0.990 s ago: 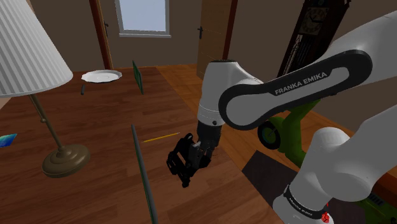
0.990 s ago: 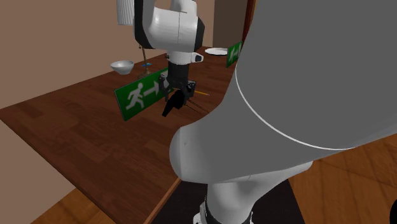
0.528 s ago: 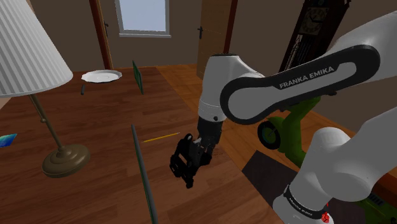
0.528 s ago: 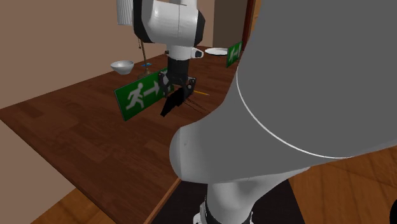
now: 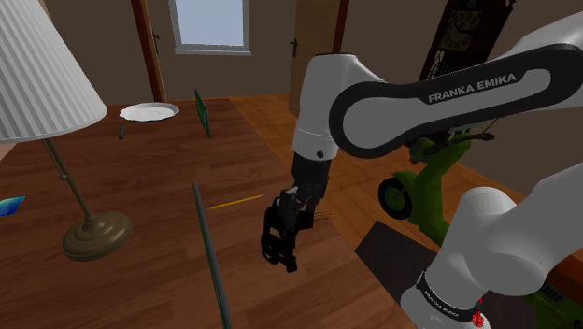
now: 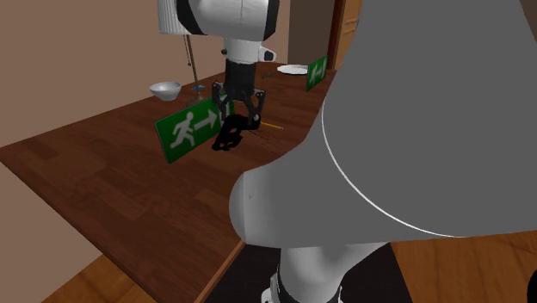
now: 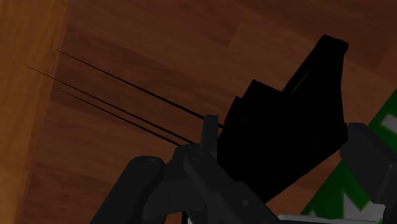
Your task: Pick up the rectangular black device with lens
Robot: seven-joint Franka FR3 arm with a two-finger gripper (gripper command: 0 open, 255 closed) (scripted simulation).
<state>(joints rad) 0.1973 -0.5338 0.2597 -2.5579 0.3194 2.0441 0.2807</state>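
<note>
Brown wooden tabletop (image 5: 140, 215) in a windowed room: gripper (image 5: 282, 247) clasps the black device (image 7: 280, 140) beside a green exit sign (image 6: 191, 129).

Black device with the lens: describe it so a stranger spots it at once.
On the dark wooden table, find the nearer green exit sign standing upright. Just off its arrow end, under the arm's black tool, is the device: a blocky all-black shape, unlike the white bowl and plate.
</note>
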